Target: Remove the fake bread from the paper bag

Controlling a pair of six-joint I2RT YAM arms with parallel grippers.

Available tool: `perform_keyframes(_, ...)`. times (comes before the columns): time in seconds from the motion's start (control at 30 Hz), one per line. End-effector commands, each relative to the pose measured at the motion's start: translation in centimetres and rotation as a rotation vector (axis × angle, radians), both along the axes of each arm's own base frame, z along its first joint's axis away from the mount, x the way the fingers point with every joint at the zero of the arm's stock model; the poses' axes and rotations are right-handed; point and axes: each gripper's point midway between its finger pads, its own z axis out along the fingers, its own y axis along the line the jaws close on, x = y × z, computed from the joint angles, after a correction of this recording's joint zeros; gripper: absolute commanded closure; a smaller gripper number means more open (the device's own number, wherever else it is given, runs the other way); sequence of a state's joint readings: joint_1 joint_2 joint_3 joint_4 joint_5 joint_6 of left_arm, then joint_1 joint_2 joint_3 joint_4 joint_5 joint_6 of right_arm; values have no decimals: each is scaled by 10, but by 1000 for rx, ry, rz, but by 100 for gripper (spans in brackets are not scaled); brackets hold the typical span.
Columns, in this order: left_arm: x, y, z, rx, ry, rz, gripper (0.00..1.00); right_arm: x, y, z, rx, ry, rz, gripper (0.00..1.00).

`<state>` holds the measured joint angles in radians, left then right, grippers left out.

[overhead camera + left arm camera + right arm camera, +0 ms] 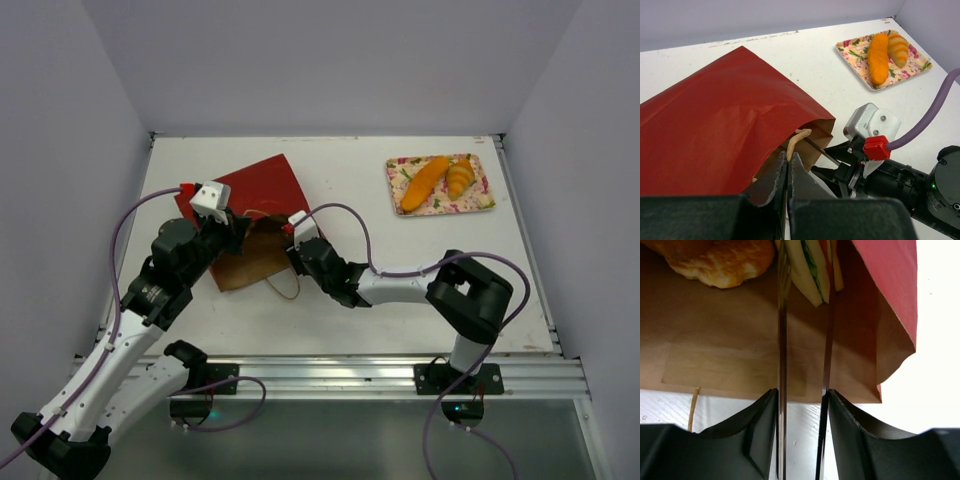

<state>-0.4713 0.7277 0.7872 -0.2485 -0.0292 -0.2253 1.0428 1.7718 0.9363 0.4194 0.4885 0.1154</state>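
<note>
The paper bag (pixel 262 190) lies left of centre on the worktop (pixel 410 327), with its mouth facing near. The left tool (pixel 790 172), closed together, pinches the paper handle of the bag. Inside, the right tool (pixel 806 255) straddles the fake bread slice (pixel 812 275), which is beside a golden bun (pixel 720 262). I think it is best to pull straight out through the mouth, slowly, with the handle held high.

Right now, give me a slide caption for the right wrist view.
The right gripper reaches into the open paper bag, its fingers straddling a sandwich wedge beside a golden roll.
</note>
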Motion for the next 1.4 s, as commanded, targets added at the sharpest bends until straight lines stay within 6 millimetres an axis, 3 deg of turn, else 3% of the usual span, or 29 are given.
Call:
perform_keyframes(0.0, 2, -3, 11, -31, -42, -8, 100, 9, 16, 26, 67, -60, -14, 55)
perform_keyframes(0.37, 13, 1, -7, 8, 14, 38, 100, 0, 22, 25, 59, -44, 11, 74)
perform_keyframes(0.83, 21, 15, -23, 50, 51, 126, 100, -47, 25, 60, 102, -44, 115, 75)
perform_keyframes(1.1, 22, 18, -24, 59, 55, 146, 100, -74, 19, 66, 102, -4, 154, 75)
perform_keyframes(1.37, 24, 23, -28, 74, 64, 174, 100, -82, -1, 65, 68, 64, 114, 76)
